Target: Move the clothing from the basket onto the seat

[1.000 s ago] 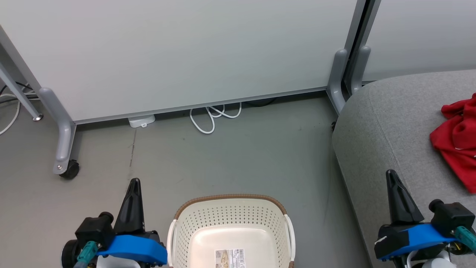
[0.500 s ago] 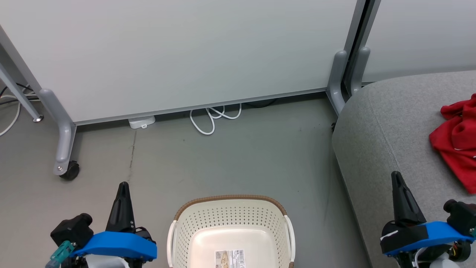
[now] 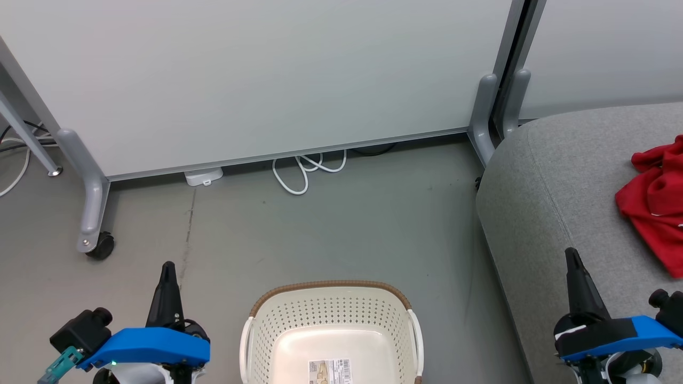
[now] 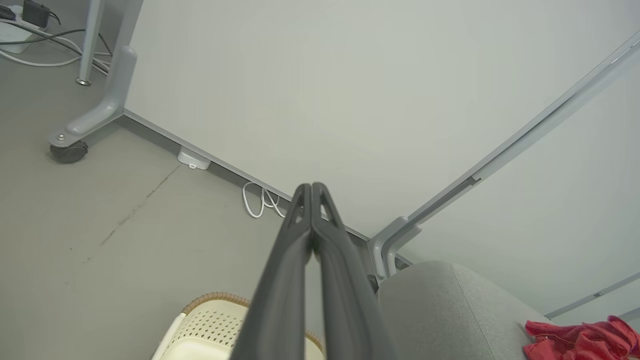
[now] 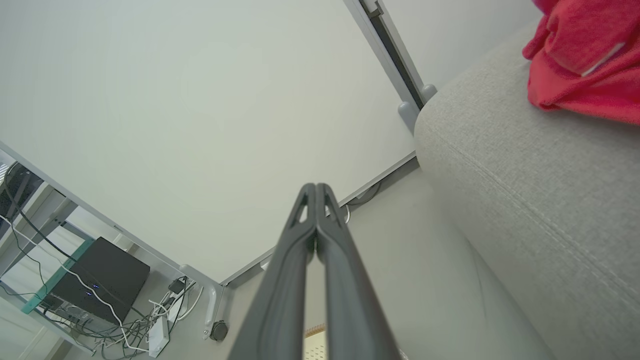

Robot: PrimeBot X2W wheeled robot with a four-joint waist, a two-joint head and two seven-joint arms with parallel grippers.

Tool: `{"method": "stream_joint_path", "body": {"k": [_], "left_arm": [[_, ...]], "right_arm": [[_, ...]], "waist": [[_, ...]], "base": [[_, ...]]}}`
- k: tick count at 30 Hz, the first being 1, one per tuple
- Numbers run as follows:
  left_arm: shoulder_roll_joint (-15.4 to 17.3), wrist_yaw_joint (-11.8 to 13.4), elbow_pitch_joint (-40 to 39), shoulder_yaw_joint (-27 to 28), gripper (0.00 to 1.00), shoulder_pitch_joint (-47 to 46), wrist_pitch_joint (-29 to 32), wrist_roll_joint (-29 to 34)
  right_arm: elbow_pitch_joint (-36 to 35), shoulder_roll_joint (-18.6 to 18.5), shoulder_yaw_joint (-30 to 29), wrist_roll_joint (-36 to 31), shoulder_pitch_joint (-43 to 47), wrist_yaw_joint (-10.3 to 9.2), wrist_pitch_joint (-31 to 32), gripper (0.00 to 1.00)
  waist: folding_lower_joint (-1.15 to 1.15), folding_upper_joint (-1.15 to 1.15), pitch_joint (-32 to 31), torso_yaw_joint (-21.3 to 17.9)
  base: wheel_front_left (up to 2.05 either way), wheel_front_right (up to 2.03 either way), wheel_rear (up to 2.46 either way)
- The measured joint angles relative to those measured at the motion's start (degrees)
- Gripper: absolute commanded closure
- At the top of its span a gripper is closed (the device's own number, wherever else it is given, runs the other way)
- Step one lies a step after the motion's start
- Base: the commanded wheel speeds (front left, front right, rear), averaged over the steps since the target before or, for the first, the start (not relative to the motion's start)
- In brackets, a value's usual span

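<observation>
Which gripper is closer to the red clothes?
Right. The right gripper is beside the seat, near the clothes. The left gripper is far off, beyond the basket.

Laundry basket [image 3: 331, 308], lower centre of the head view: cream perforated plastic, smooth, slight sheen; rim band brown, woven-look. Label [image 3: 330, 370] on its bottom: printed paper. Sofa cushion [image 3: 544, 192], right: grey woven cloth, matt, fine-grained, with a stitched seam. Clothing [image 3: 653, 208], right edge: red soft cloth, matt, creased. Floor [image 3: 320, 229]: grey, matt, smooth, lightly scuffed. Partition panel [image 3: 256, 74], upper frame: pale, smooth, matt; its foot [image 3: 90, 186]: grey, satin finish.
</observation>
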Motion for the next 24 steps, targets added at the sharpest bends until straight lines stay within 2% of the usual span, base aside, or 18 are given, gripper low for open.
{"method": "stream_joint_path", "body": {"k": [24], "left_arm": [[-0.02,-0.81,-0.15,2.42,1.00,-0.72,4.66,-17.75]], "right_arm": [[0.01,0.34,-0.71,18.67,-0.25,0.00,4.64,1.00]], "waist": [[0.00,0.00,-0.41,-0.04]], "base": [[0.00,0.00,0.00]]}}
